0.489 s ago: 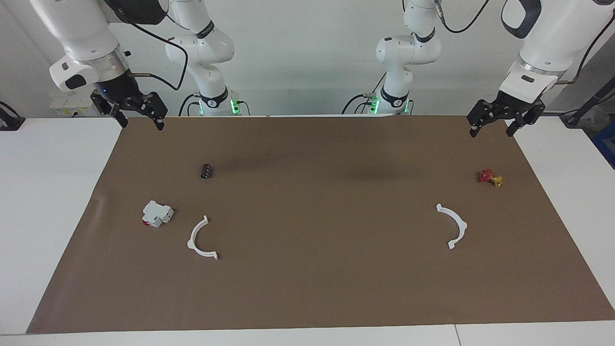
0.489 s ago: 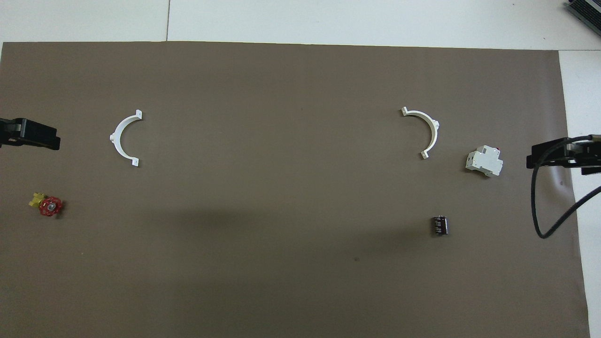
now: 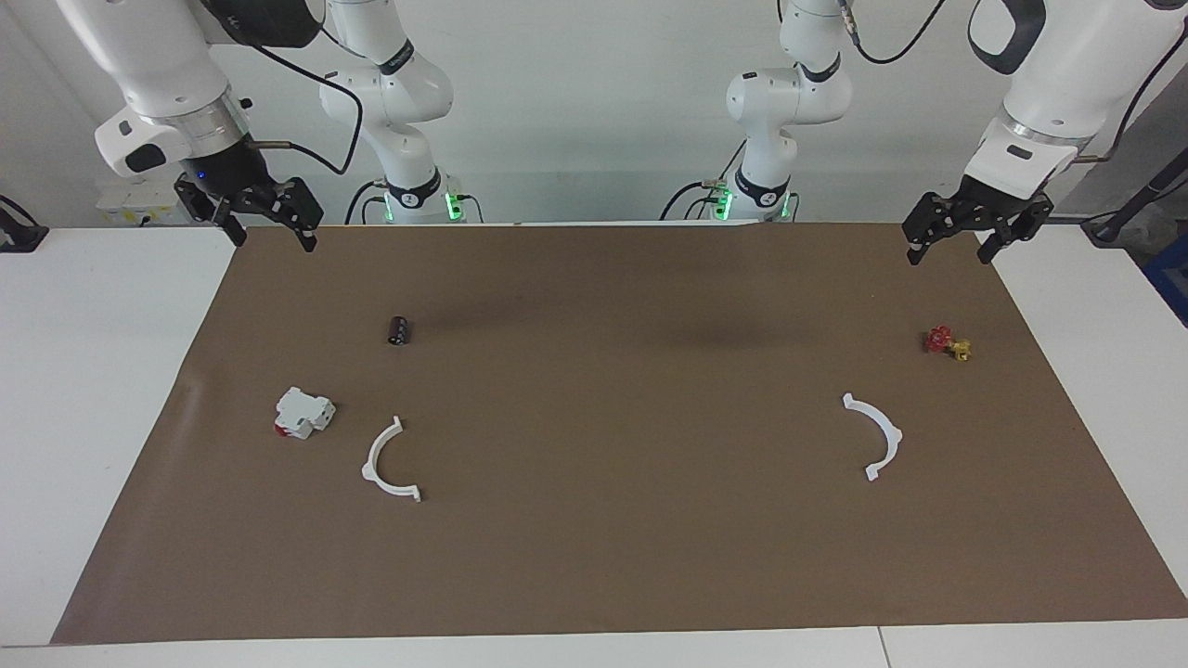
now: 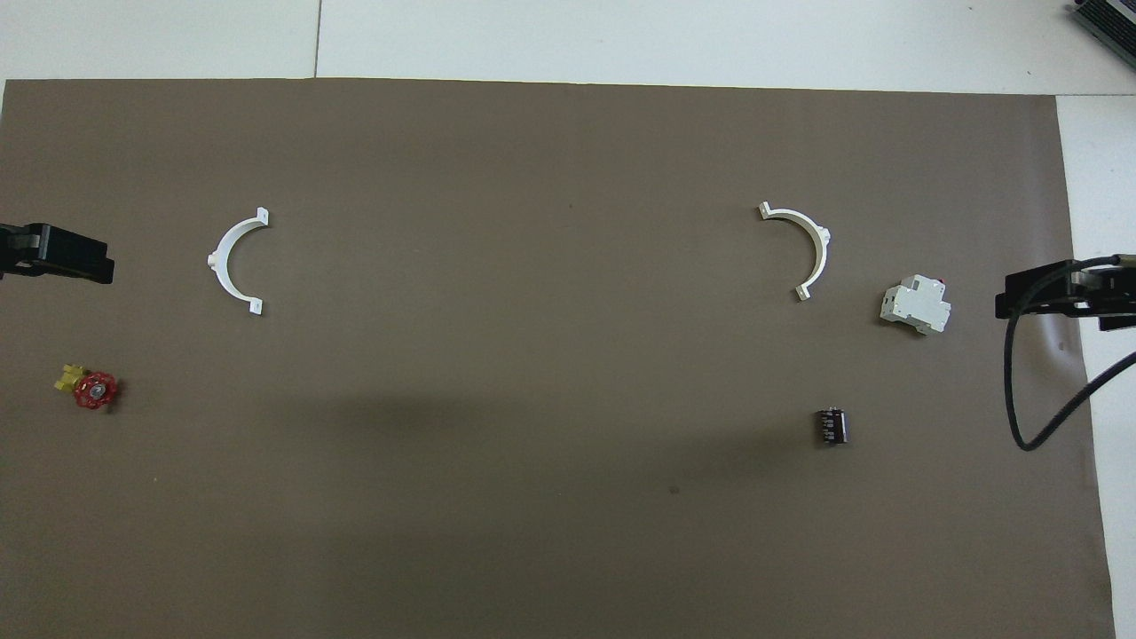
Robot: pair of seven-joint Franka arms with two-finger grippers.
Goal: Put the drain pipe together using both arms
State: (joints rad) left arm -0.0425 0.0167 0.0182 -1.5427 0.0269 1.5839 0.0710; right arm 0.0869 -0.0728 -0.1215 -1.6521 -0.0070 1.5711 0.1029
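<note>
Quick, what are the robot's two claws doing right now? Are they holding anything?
Left gripper: open, holding nothing, up over the brown mat's edge.
Right gripper: open, holding nothing, up over the mat's edge at its own end.

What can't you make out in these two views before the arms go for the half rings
- Left gripper: overhead view's edge cuts it off; only its tip shows.
- Right gripper: same view, cut by the edge and crossed by a cable.
- End tabs of the two half rings: too small to read how they lock together.
- Black cylinder: too small to identify.
</note>
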